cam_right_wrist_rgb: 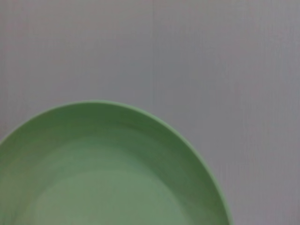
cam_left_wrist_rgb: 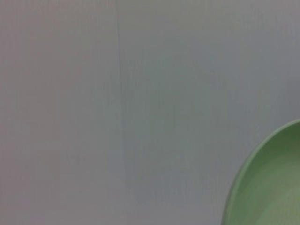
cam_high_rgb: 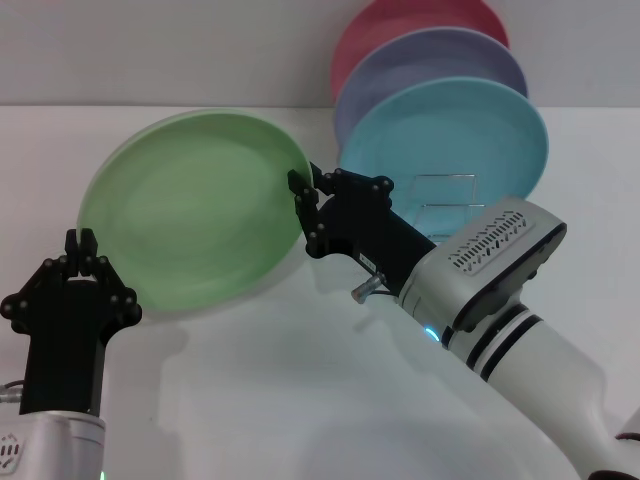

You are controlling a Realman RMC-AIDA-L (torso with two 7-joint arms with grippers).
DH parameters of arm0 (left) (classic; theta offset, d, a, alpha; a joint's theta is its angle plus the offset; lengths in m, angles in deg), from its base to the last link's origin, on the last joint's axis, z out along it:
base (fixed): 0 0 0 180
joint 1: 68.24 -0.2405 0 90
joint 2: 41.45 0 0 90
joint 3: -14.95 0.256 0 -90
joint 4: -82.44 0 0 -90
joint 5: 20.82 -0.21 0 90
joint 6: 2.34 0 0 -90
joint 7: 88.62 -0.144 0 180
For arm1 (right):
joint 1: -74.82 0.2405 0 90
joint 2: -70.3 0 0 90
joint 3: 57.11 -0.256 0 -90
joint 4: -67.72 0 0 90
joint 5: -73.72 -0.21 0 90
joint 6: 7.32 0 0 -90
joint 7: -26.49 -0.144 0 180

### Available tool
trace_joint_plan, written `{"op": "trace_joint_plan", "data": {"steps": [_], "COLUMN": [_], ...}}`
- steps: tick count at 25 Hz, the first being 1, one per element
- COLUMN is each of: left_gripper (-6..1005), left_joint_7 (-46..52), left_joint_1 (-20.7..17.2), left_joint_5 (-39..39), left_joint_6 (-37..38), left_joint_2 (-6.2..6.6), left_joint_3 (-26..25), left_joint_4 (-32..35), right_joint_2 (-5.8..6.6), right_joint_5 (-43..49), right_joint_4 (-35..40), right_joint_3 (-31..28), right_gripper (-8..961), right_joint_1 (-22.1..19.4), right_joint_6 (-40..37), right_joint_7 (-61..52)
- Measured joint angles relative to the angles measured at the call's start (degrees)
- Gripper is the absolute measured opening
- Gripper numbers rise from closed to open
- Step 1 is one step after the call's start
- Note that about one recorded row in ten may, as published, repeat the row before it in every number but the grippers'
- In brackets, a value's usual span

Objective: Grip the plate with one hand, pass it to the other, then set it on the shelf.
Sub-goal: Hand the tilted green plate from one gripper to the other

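The light green plate point(cam_high_rgb: 195, 215) is held tilted above the white table, its hollow facing me. My right gripper point(cam_high_rgb: 308, 185) is shut on its right rim. The plate takes up the lower left part of the right wrist view point(cam_right_wrist_rgb: 103, 173). My left gripper point(cam_high_rgb: 82, 240) stands upright at the plate's lower left edge with its fingertips shut on the rim; the left wrist view shows only a slice of the plate's rim point(cam_left_wrist_rgb: 267, 187) off to one side. The silver wire shelf point(cam_high_rgb: 447, 200) stands behind the right gripper, partly hidden by it.
A turquoise plate point(cam_high_rgb: 450, 135), a lavender plate point(cam_high_rgb: 430, 60) and a pink plate point(cam_high_rgb: 400, 25) stand upright one behind another on the shelf at the back right. White table point(cam_high_rgb: 300, 400) lies in front, a grey wall behind.
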Motion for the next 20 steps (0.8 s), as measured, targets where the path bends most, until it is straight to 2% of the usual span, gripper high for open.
{"op": "trace_joint_plan", "data": {"steps": [20], "left_gripper": [47], "left_joint_7": [0.01], "left_joint_1": [0.07], "left_joint_5": [0.0], "left_joint_6": [-0.01], "left_joint_2": [0.0], "left_joint_3": [0.09], "left_joint_4": [-0.18], "right_joint_2": [-0.16], "right_joint_5": [0.0], "right_joint_4": [0.07], "right_joint_3": [-0.54], "right_gripper": [61], "right_joint_1": [-0.09], "right_joint_6": [0.17], "right_joint_7": [-0.64]}}
